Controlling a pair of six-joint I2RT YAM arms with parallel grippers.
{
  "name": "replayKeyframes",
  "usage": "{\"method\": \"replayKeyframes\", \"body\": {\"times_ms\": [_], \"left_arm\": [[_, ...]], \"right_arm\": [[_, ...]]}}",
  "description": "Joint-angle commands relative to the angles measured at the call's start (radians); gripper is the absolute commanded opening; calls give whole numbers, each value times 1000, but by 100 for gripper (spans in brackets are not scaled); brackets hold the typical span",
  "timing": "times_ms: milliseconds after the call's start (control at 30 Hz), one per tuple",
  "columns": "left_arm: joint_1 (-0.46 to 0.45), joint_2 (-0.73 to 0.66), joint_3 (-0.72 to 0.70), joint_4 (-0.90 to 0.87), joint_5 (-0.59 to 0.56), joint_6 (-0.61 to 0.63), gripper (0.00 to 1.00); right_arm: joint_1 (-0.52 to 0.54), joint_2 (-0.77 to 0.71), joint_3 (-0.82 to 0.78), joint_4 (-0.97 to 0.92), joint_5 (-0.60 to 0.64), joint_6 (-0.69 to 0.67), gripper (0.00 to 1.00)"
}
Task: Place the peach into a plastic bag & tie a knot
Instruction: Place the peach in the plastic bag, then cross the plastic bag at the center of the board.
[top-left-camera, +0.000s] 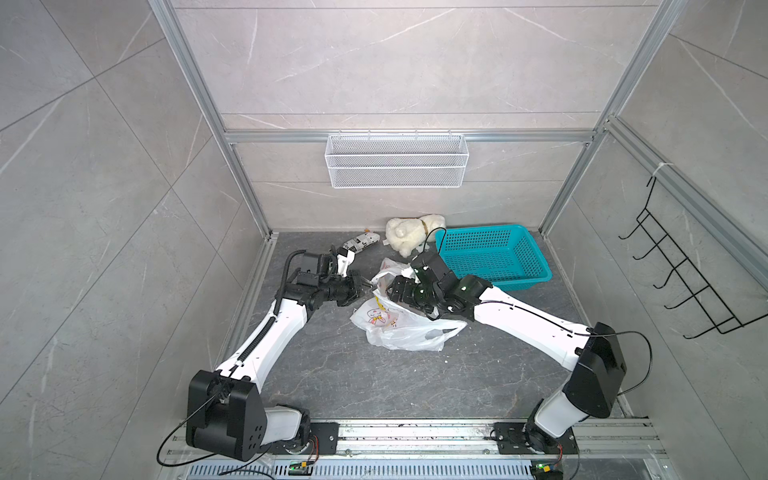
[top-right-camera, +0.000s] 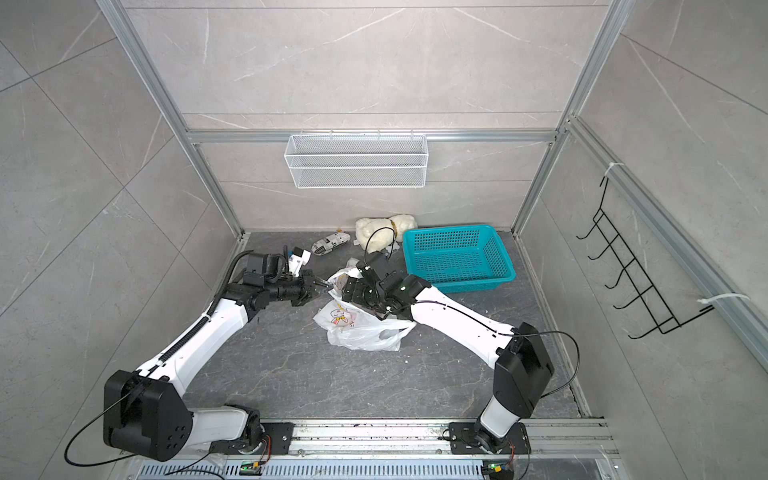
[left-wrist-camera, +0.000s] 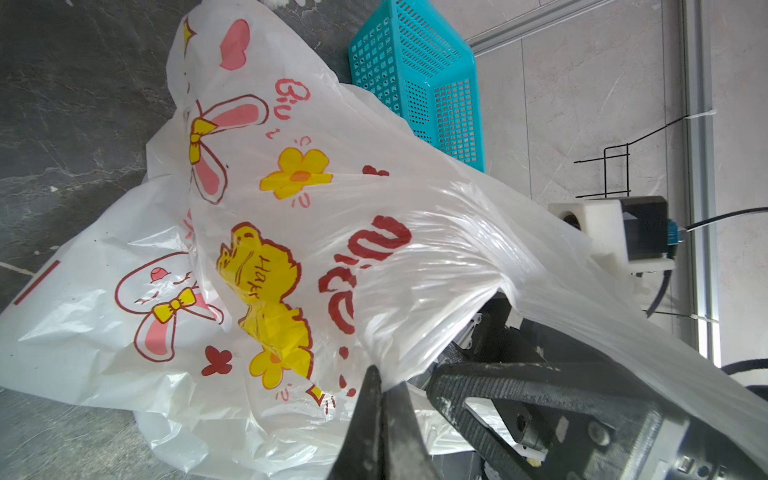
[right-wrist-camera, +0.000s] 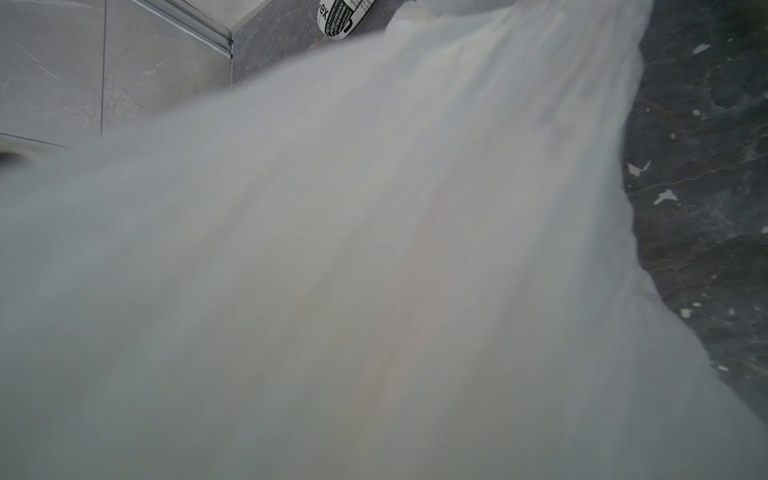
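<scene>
Plastic film this thin is the hazard: the bag (left-wrist-camera: 332, 232) may slip or tear at the pinch if it is pulled taut. Its loose fold, lying across the right wrist camera (left-wrist-camera: 602, 232), could snag and drag the bag along the bench (top-left-camera: 332, 374). Left jaws are closed on a gathered edge of the bag's upper part. Right jaws are hidden in the film just opposite; wide or gripping, I cannot tell. Bag's body rests on the bench below them, near the basket (top-left-camera: 494, 257). No peach or knot can be made out.

Bright even light, soft shadows — plastic bag (right-wrist-camera: 374, 249) a blur at right wrist
</scene>
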Motion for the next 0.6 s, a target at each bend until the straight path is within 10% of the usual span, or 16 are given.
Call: {"method": "replayKeyframes", "body": {"times_ms": [0, 567], "left_arm": [[7, -40, 5, -31, -37, 28, 0], [46, -31, 11, -51, -58, 32, 0]], "right_arm": [[-2, -65, -2, -36, 47, -108, 84], [-6, -630, -293, 139, -124, -578, 81]]}}
